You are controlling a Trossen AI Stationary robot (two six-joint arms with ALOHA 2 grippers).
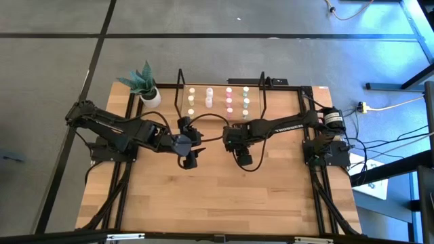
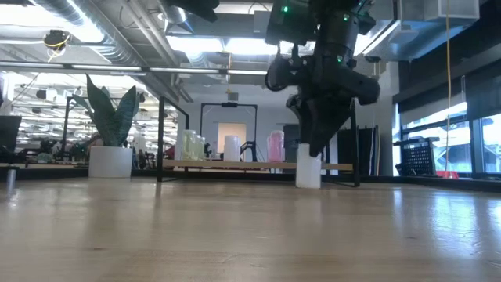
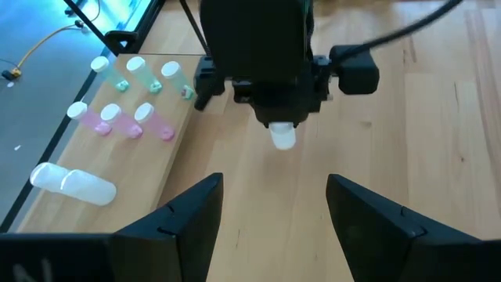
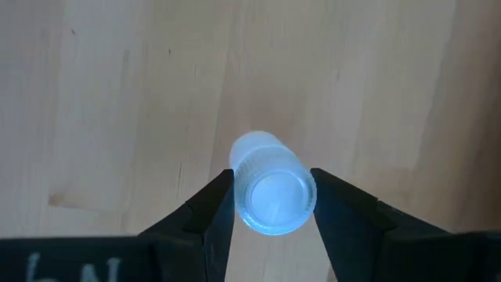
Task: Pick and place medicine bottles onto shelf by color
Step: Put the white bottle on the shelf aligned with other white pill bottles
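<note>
Wide wooden tabletop [image 1: 217, 196], with the shelf [image 1: 220, 102] at its far edge carrying bottles sorted by colour. Best done by keeping the grip square and lifting straight up before travelling to the white row. Left gripper [image 1: 190, 161] idle nearby, jaws released, empty. Right gripper [image 4: 270, 205] clenched on a white bottle [image 4: 270, 188], upright between the jaws, base a little above the tabletop.
</note>
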